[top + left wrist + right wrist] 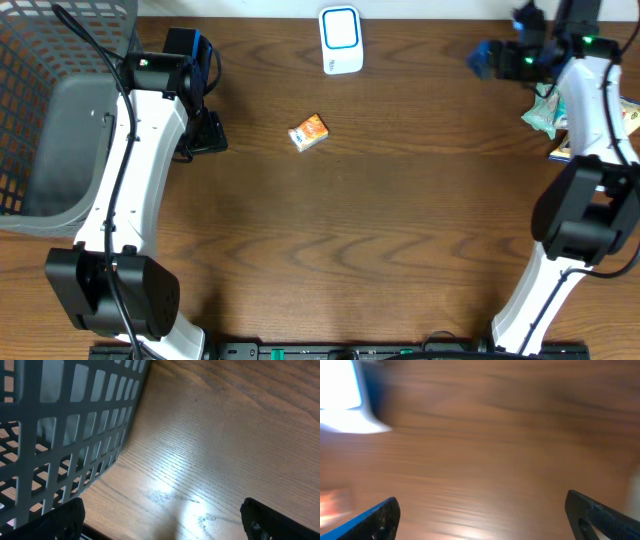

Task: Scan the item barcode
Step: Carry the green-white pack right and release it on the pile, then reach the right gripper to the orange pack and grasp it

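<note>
Now left gripper (162,520) beside basket (30,60) far left, right gripper (482,515) far right, both jaws apart; orange box (309,132) lies near scanner (341,40).

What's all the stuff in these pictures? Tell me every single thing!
basket: one, grey, far left of the table
scanner: one, white and blue, back edge, middle
small box: one, orange, mid-table, touching nothing
packets: small pile, teal and other colours, right edge, partly hidden by the arm; count unclear
table: one, brown wood
left arm and right arm: two, white with black joints, one at each side
left gripper: one, black, open and empty, beside the basket
right gripper: one, black, open and empty, over the table, back right
</note>
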### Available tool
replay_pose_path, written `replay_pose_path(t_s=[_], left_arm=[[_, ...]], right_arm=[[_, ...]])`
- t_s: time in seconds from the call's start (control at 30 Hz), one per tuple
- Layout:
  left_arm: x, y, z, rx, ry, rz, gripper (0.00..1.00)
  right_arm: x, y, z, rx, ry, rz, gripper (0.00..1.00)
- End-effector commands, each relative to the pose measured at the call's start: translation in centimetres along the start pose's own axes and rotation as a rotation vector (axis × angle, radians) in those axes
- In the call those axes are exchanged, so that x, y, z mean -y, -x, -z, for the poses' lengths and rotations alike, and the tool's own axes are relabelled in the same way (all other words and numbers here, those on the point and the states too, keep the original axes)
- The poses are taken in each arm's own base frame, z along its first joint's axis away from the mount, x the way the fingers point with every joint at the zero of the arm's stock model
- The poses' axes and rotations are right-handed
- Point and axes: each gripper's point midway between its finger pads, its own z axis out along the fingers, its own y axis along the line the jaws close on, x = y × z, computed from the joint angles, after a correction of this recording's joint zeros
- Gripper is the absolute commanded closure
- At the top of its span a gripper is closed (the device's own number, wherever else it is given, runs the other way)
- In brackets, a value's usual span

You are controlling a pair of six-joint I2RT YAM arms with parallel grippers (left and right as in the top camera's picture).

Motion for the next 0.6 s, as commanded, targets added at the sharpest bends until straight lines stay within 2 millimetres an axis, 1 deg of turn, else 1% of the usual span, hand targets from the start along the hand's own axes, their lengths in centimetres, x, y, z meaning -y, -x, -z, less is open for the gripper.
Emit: replay_pose_path(t_s=[0.0,0.07,0.1,0.2,0.27,0.3,0.33,0.4,0.5,0.53,0.57], left_arm=[[-0.5,0.0,-0.1,0.001,0.022,-0.013,0.02],[-0.5,0.0,-0.1,0.001,0.022,-0.013,0.02],[-0.5,0.0,-0.1,0.001,0.022,-0.013,0.02],[-0.5,0.0,-0.1,0.001,0.022,-0.013,0.02],[-0.5,0.0,-0.1,0.001,0.022,-0.013,0.02],[-0.5,0.0,-0.1,0.001,0.022,-0.013,0.02],[-0.5,0.0,-0.1,0.001,0.022,-0.013,0.02],[-0.5,0.0,-0.1,0.001,0.022,-0.013,0.03],[-0.5,0.0,-0.1,0.001,0.022,-0.013,0.02],[-0.5,0.0,-0.1,0.001,0.022,-0.013,0.02],[-0.5,0.0,-0.1,0.001,0.022,-0.013,0.02]], right_arm=[[-11.4,0.5,0.7,-0.010,0.501,-0.041,0.14],[-13.2,-0.3,-0.8,-0.042,0.466,-0.012,0.28],[-14.1,-1.0,-1.8,-0.073,0.431,-0.014,0.32],[-16.3,-3.8,-4.8,-0.168,0.289,-0.063,0.32],[-17.8,-5.5,-6.3,-0.209,0.210,-0.090,0.22],[-18.6,-6.4,-7.1,-0.226,0.162,-0.097,0.21],[-19.5,-7.4,-8.0,-0.238,0.103,-0.109,0.26],[-20.5,-8.7,-8.9,-0.242,0.013,-0.146,0.29],[-22.2,-10.7,-10.0,-0.232,-0.099,-0.227,0.29],[-23.2,-11.8,-10.5,-0.217,-0.157,-0.291,0.29],[-23.6,-12.3,-10.7,-0.210,-0.182,-0.324,0.29]])
